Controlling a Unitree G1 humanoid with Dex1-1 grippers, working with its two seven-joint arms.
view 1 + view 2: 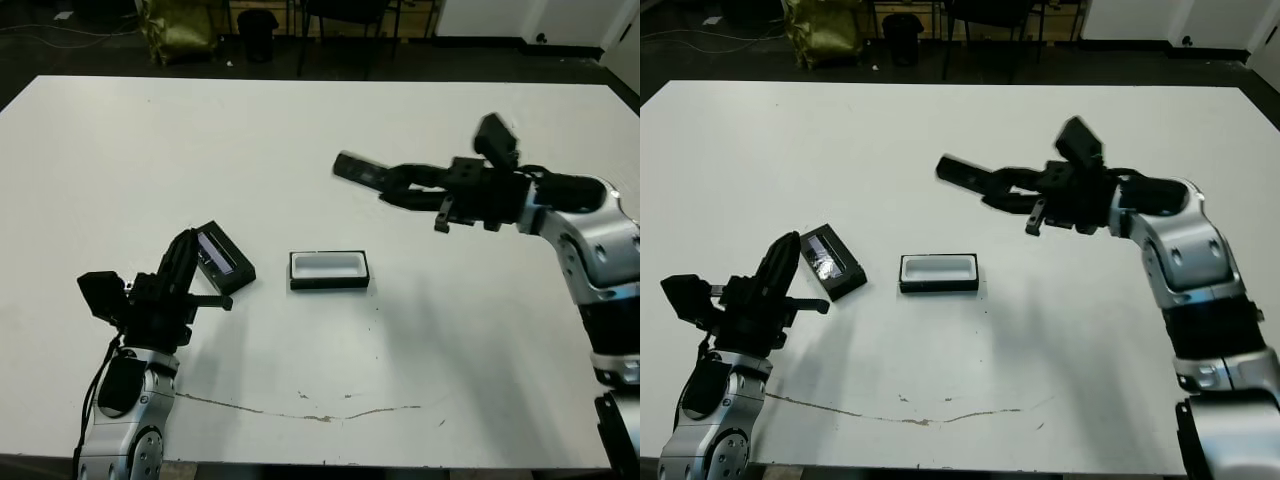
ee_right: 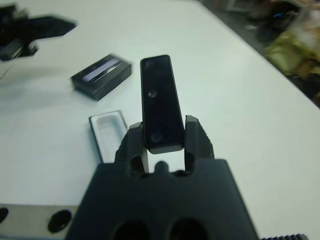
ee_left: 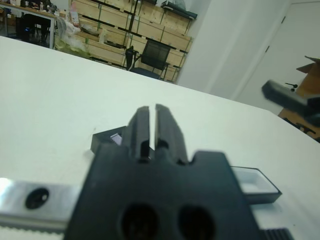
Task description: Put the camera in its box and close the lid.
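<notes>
The camera (image 2: 161, 104) is a slim black bar with a glossy face and a small pale spot near its middle; its near end sits clamped between the jaws of the right gripper (image 2: 162, 134), and the rest of it sticks straight out beyond the fingertips, raised above the table. The box (image 1: 329, 270) lies open and flat on the table, black outside with a white lining, below and ahead of those jaws, with nothing inside. The lid (image 1: 224, 256), flat and black with a silvery-lavender strip along its middle, rests on the table just beyond the tips of the left gripper (image 3: 152, 125), whose jaws are pressed together and hold nothing.
</notes>
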